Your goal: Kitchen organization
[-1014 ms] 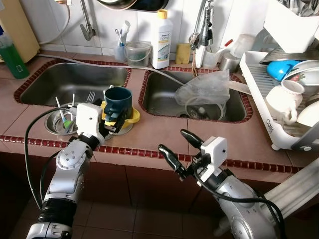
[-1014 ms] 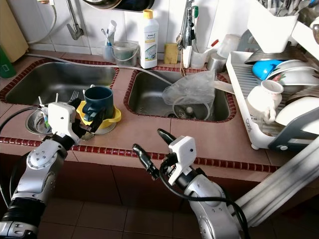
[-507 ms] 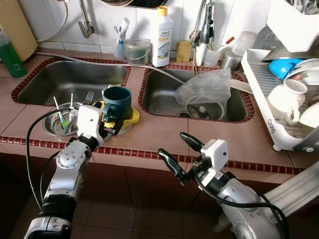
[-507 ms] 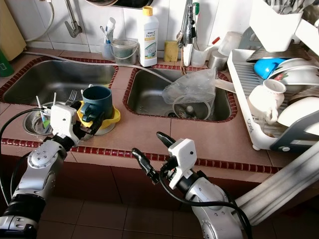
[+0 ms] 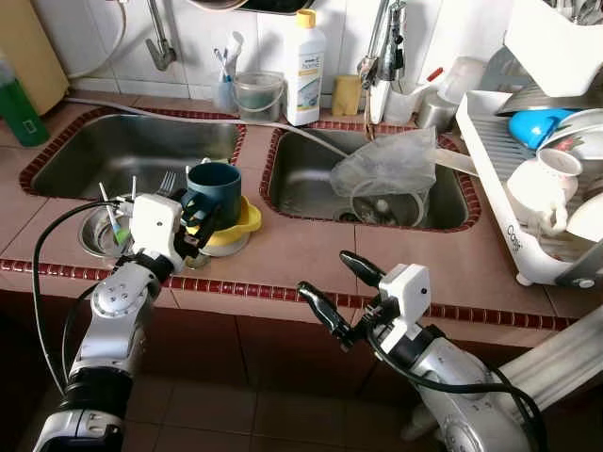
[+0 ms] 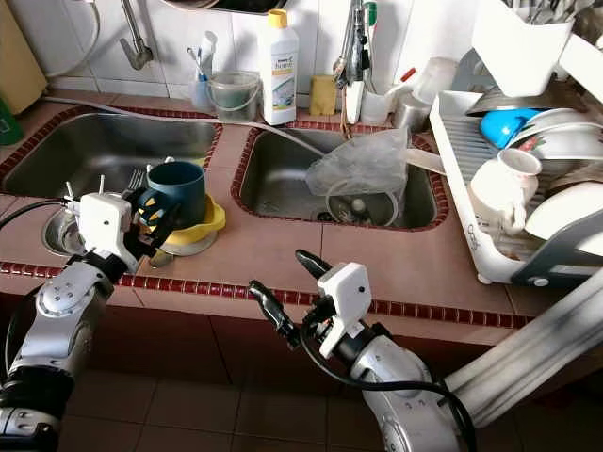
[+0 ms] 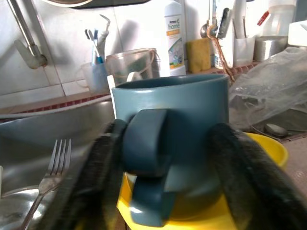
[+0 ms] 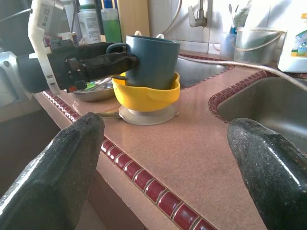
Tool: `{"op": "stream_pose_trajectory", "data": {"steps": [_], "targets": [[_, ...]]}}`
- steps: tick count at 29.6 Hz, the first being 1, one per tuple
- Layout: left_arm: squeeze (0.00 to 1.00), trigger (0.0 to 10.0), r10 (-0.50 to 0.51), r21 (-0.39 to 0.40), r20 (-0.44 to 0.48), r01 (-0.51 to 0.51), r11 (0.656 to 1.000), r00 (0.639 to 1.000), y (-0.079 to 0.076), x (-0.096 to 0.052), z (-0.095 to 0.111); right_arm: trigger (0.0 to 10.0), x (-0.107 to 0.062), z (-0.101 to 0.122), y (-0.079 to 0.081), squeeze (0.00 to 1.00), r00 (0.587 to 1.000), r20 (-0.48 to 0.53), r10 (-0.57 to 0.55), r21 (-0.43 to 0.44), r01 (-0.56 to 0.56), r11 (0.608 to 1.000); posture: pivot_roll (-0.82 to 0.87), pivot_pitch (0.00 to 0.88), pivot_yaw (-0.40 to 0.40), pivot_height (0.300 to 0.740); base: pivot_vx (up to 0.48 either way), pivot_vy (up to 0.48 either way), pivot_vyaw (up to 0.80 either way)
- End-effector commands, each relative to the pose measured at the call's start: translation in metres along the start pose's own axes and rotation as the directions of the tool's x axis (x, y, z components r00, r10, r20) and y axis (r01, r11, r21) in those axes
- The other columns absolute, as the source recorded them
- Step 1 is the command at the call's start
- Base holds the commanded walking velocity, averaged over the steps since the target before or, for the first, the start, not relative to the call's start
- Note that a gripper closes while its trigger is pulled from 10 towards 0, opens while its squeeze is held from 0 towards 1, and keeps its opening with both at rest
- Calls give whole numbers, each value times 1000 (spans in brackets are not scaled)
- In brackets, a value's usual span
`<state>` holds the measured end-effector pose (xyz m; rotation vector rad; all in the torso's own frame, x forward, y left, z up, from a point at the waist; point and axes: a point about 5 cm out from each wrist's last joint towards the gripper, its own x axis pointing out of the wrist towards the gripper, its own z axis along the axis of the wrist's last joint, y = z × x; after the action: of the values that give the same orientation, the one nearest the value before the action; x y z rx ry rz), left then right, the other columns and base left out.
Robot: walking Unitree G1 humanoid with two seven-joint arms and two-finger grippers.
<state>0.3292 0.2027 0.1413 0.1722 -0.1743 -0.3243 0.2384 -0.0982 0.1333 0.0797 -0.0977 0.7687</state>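
- The tiled counter [image 5: 283, 259] runs across the scene with two steel sinks let into it: the left sink [image 5: 132, 151] and the right sink [image 5: 311, 174], which holds a crumpled clear plastic bag [image 5: 382, 165].
- A white dish rack [image 5: 509, 188] stands at the counter's right end, loaded with a white cup [image 5: 537, 184] and other crockery.
- The left arm reaches up and forward from below the counter edge, elbow bent, its wrist block level with the counter top.
- The right arm is bent in front of the counter, its gripper above the edge, well apart from the mug.
- The right gripper [image 5: 344, 287] hangs there with its fingers spread wide and nothing between them.
- The left gripper [image 5: 200, 218] has its fingers parted to either side of the mug's handle; in the left wrist view they flank the handle closely, but whether they press on it cannot be told.
- The blue mug [image 5: 217, 188] stands upright, mouth up, inside a yellow bowl [image 5: 236, 229] on the strip of counter between the sinks, its handle [image 7: 144, 143] turned toward the left gripper.
- A steel dish [image 5: 99, 235] with a fork [image 7: 45, 179] sits just beside the bowl.
- A white bottle [image 5: 303, 71] stands at the back wall.
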Motion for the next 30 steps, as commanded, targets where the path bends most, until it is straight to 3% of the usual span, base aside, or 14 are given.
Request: {"op": "stream_pose_trajectory", "data": {"steps": [1,15,30], "targets": [[0,0,-1,16,17,0,1000,1000,4,-2,5,10000,1,3,2,0,1000,4,14,-12,-14,1000,-99,78,11,740,0,0,0],[0,0,-21,18,20,21,1000,1000,0,-5,6,10000,3,2,1,0,1000,1,19,-20,-19,1000,-93,72,6,740,0,0,0],[0,0,-95,24,-14,95,995,995,-18,-12,-2,10000,2,2,-1,0,999,-8,34,-32,-34,999,-87,59,0,740,0,0,0]]}}
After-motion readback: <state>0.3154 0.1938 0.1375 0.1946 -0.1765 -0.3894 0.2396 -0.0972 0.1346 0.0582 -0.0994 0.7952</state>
